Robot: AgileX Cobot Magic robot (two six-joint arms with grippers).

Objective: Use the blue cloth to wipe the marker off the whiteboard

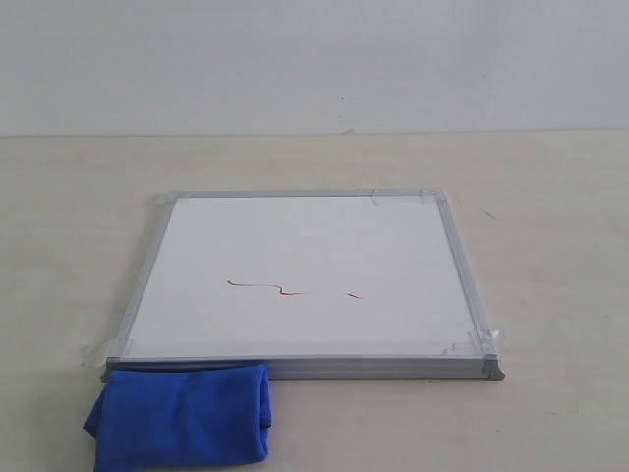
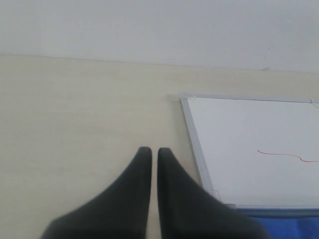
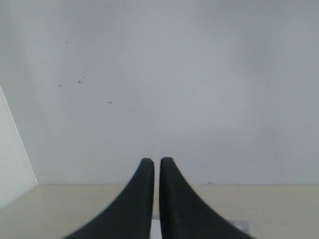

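The whiteboard (image 1: 305, 256) lies flat on the table, silver-framed, with clear tape at its corners. A thin wavy red marker line (image 1: 265, 287) and a short red dash (image 1: 354, 295) run across its near half. The blue cloth (image 1: 182, 415) is bunched on the table at the board's near left corner, touching the frame. Neither arm shows in the exterior view. In the left wrist view my left gripper (image 2: 150, 150) is shut with nothing in it, beside the board's left edge (image 2: 192, 134); the marker line (image 2: 284, 155) and a strip of blue cloth (image 2: 284, 219) show there. My right gripper (image 3: 153, 161) is shut and empty, facing the wall.
The pale wooden table (image 1: 550, 197) stretches around the board on all sides. A plain white wall (image 1: 314, 59) stands behind it. In the right wrist view a small piece of the board's taped corner (image 3: 239, 226) shows low beside the fingers.
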